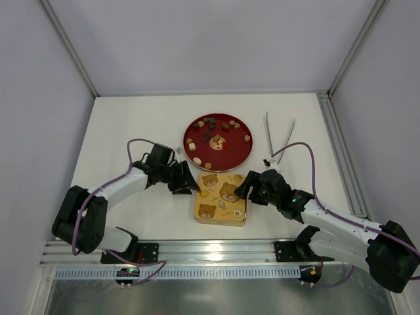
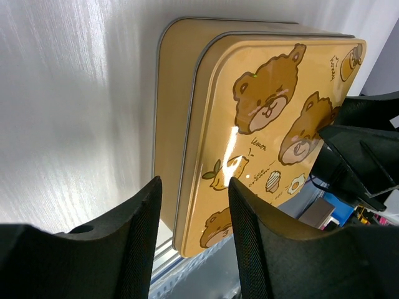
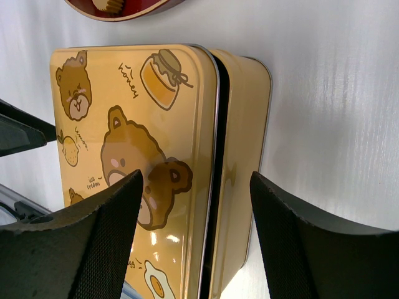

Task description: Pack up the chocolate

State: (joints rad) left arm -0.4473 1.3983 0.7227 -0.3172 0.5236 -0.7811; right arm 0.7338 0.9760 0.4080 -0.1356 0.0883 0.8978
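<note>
The chocolate (image 1: 216,140) lies on the red plate (image 1: 234,152) behind the bear tin (image 1: 221,198), looking tiny, light and crumbly, so pinch each bit softly by its sides; the left hand (image 1: 191,186) and right hand (image 1: 241,189) are partly open at the tin's edges.

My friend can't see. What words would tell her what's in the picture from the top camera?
A yellow tin with cartoon bears on its lid sits on a white table, with a robot's left gripper and right gripper at either side of it. Behind it, a red plate holds small chocolates, and tongs lie to the plate's right.
</note>
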